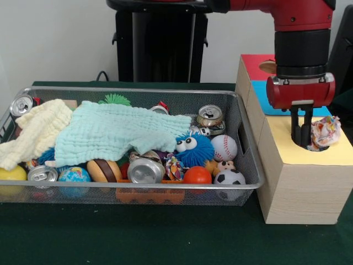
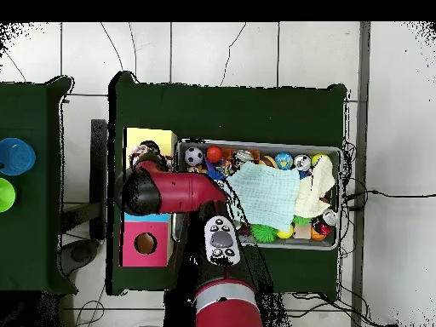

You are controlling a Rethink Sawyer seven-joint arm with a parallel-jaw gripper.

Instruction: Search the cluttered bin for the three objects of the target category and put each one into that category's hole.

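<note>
The claw (image 1: 301, 132) is hung at a slant from the red arm (image 1: 287, 14) over the yellow top of the big box (image 1: 300, 190), its dark fingers (image 1: 298, 131) lowered to the yellow hole. The fingers are together, seen as one dark mass. A confetti wad (image 1: 325, 133) is seen touching the claw's side, sitting in the hole's mouth and partly above the yellow face. A blue step and a red step with its own hole (image 1: 268, 67) are stacked behind the yellow one. In the overhead view the claw is hidden by the arm's wrist (image 2: 141, 192), and only a bit of the wad (image 2: 141, 153) shows beside it.

The bin (image 1: 249, 160) is set just beside the box on the green table (image 1: 165, 237). A knotted rope (image 1: 174, 167) lies near the bin's front, between a crushed can (image 1: 144, 170) and an orange ball (image 1: 197, 175), just below a fuzzy blue ball (image 1: 194, 149) (googly eyes up). A mint cloth (image 1: 116, 132) and a cream cloth (image 1: 33, 135) are spread over much of the clutter. A baseball (image 1: 224, 147), a soccer ball (image 1: 229, 178) and further cans (image 1: 210, 115) are seen at the box end.
</note>
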